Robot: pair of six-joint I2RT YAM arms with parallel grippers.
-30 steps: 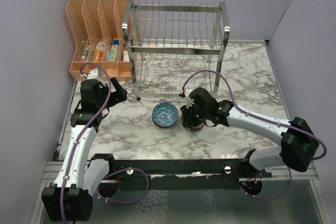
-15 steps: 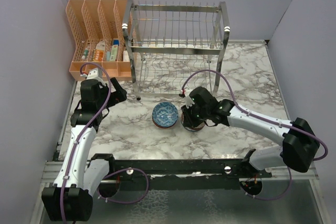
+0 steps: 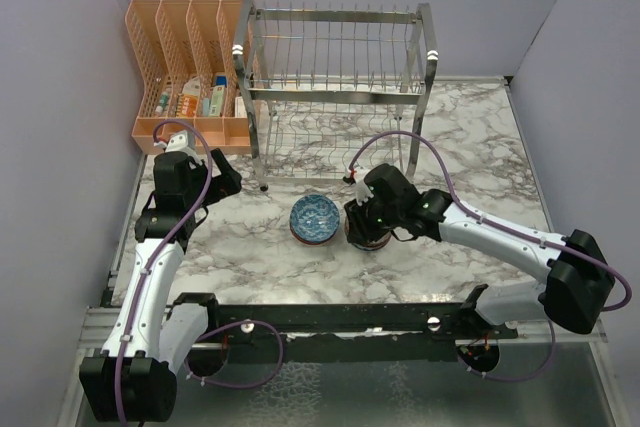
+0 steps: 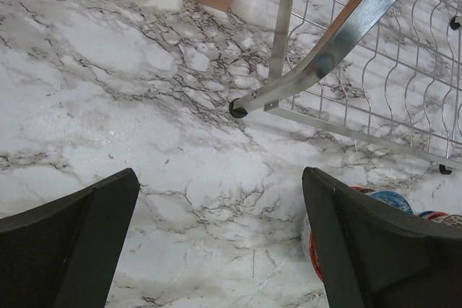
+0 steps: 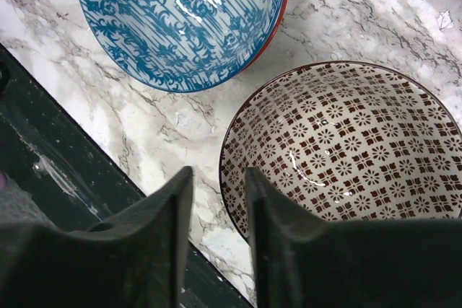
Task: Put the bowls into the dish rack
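the right fingers (image 5: pixel 155 236) stand a little apart, and the near rim of the brown-patterned bowl (image 5: pixel 346 149) runs up through the gap between them. one finger is outside the wall, the other over the inside. a sliver of counter (image 5: pixel 144 128) shows on one side of the rim and patterned glaze on the other, so they straddle the rim rather than pinch it, and nothing is held. that bowl sits stacked on another bowl just beside the blue bowl (image 5: pixel 177 19). the blue bowl has a red edge under it, and i cannot tell whether that is its own outside or a second bowl beneath.

from above, the change over the last second is small. the right wrist has crept a touch toward the rack and the far end of that arm has slid slightly rightward, while the fingers stay over the same bowl. i read this as lining up a rim grip, not yet a lift. the task is at its start: the bowls are on the counter in front of the dish rack (image 3: pixel 427 67), and none shows on its wires.

the left fingers (image 4: pixel 72 243) are wide apart with only counter between them, near the rack's front left foot. the left arm, the bowls and the orange organiser (image 3: pixel 185 47) lie as in the earlier views.
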